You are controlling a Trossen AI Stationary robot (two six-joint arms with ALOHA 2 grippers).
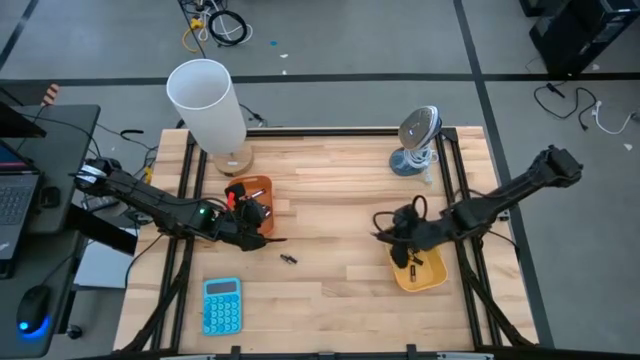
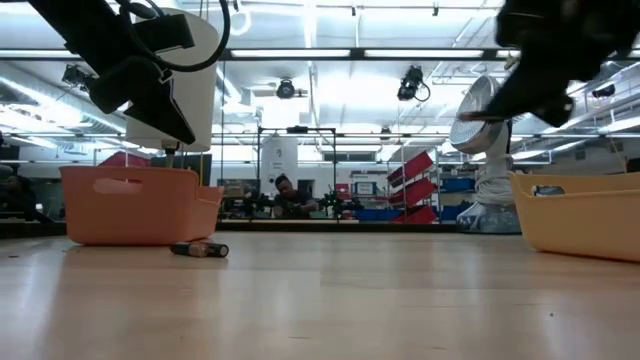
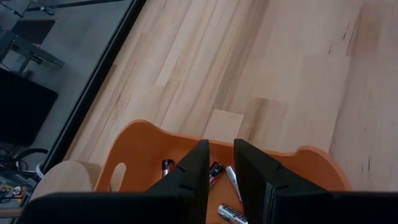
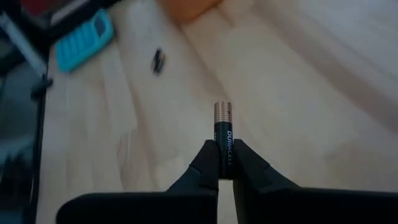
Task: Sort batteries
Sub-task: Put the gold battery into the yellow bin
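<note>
Overhead, the left gripper [image 1: 262, 222] hangs over the orange rounded plastic tray [image 3: 134, 146], its smooth dark fingers [image 3: 193, 171] parted and empty; several small cylindrical batteries [image 3: 231, 214] lie inside. The right gripper [image 4: 225, 163] pinches a black, copper-capped cylindrical battery [image 4: 223, 134] above the table beside the yellow plastic tray [image 1: 432, 274]. Two dark loose batteries rest on the pale planked wooden table [image 1: 340, 200], near a blue calculator [image 1: 221, 304]. A white cylinder [image 1: 207, 103] and small fan [image 1: 415, 140] stand behind; grey floor surrounds.

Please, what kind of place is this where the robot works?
Probably a robotics lab or workshop. The wooden table stands on a grey floor with loose cables; a laptop sits beside it, and behind it a large hall with ceiling strip lights and shelving.
</note>
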